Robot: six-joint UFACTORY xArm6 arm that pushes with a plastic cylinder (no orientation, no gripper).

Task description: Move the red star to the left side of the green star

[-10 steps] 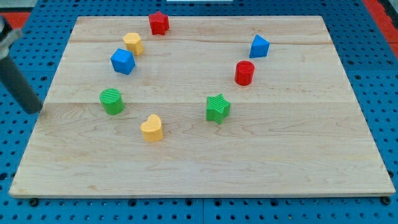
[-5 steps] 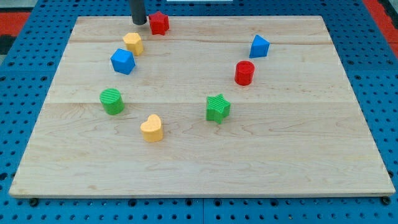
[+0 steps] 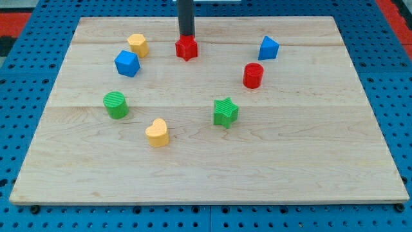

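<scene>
Red star-shaped plastic block (image 3: 186, 48) sits on the pale wooden bench (image 3: 290, 154) toward the view's top, a little left of centre. My tip (image 3: 186, 35), the lower end of the straight dark rod, rests against the red star's upper edge, on the side facing the view's top; the rod rises straight out of the view from there. No hand is fitted to this arm, so there is nothing to spread or press together.

Green star-shaped block (image 3: 225, 111) lies well apart from the red star, toward the view's bottom and somewhat right of it. Right of the red star stand the red cylinder (image 3: 253, 75) and the blue wedge-like block (image 3: 268, 48). Left of the red star are the yellow hexagonal block (image 3: 137, 44) and, just below that, the blue cube (image 3: 127, 63). Farther down and left of the red star sit the green ridged cylinder (image 3: 116, 104) and the yellow heart-shaped block (image 3: 156, 132).
</scene>
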